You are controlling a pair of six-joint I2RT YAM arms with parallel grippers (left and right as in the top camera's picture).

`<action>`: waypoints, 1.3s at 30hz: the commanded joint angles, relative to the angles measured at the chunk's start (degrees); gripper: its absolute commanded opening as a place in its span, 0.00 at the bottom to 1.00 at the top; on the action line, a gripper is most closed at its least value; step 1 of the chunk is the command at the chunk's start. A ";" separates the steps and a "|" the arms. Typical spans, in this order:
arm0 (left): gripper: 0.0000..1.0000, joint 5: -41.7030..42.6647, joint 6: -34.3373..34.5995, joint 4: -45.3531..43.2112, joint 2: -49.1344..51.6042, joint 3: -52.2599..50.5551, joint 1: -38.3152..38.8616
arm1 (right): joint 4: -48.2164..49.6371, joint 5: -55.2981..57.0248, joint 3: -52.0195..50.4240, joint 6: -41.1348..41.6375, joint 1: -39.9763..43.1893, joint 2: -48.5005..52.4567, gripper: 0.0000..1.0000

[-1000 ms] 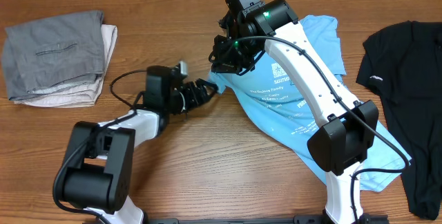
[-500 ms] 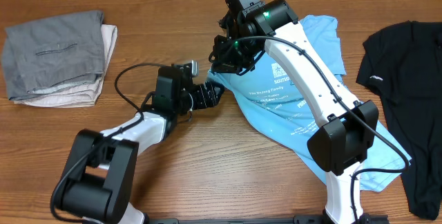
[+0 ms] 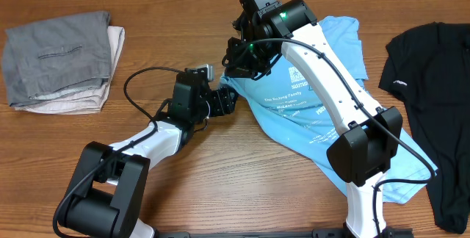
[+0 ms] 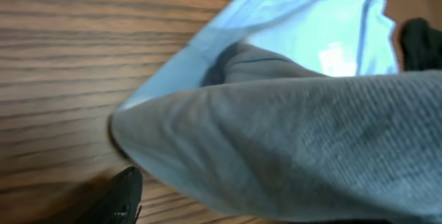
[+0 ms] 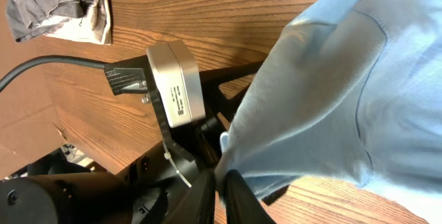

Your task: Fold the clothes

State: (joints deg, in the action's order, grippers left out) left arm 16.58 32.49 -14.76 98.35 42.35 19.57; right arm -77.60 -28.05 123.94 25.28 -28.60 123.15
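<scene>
Your right tool (image 5: 221, 179) pinches the shirt (image 3: 323, 113) tight; your left tool (image 3: 226, 100) is against it, part open.

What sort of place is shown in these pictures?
Probably a robotics lab bench for folding laundry: a left arm and a right arm stand at a wooden table, with a light blue T-shirt, a black garment and folded grey clothes laid out.

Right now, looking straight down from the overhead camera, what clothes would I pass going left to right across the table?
Folded grey and cream pile → light blue T-shirt → black garment.
</scene>
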 commanded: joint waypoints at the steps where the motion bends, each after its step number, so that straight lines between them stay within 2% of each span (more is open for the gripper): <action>1: 0.73 -4.22 -0.13 -0.09 -0.72 0.13 0.37 | 0.13 0.11 -0.17 0.07 -0.33 -1.53 0.10; 13: 0.72 -5.16 -0.68 0.00 -0.59 0.13 0.33 | -0.02 0.31 -0.17 -0.17 -0.31 -1.53 0.10; 19: 0.70 -5.62 -0.81 3.61 -0.59 0.13 0.31 | -4.83 11.80 -0.17 -0.13 0.15 -1.53 0.10; 22: 0.70 -9.97 -0.76 6.14 -0.59 0.13 0.26 | -5.66 13.03 -0.20 -0.15 0.39 -1.53 0.09; 25: 0.70 -10.75 -0.35 7.41 -0.63 0.24 -0.70 | -4.81 13.05 -0.39 -0.17 0.39 -1.49 0.04; 32: 0.65 0.15 8.07 11.23 -0.66 0.46 -8.09 | 2.86 12.76 -8.70 -0.87 0.07 -1.46 0.04; 36: 0.66 3.43 8.66 14.78 -0.66 0.46 -13.64 | 11.30 5.33 -17.40 -4.52 -0.61 -1.46 0.04; 39: 0.67 3.80 8.59 17.42 -0.66 0.46 -17.11 | 17.35 0.66 -22.73 -4.04 -1.11 -1.46 0.07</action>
State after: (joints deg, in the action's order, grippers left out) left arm 18.44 39.46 0.14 97.80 42.98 5.56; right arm -63.46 -20.86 105.14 22.41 -28.71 122.96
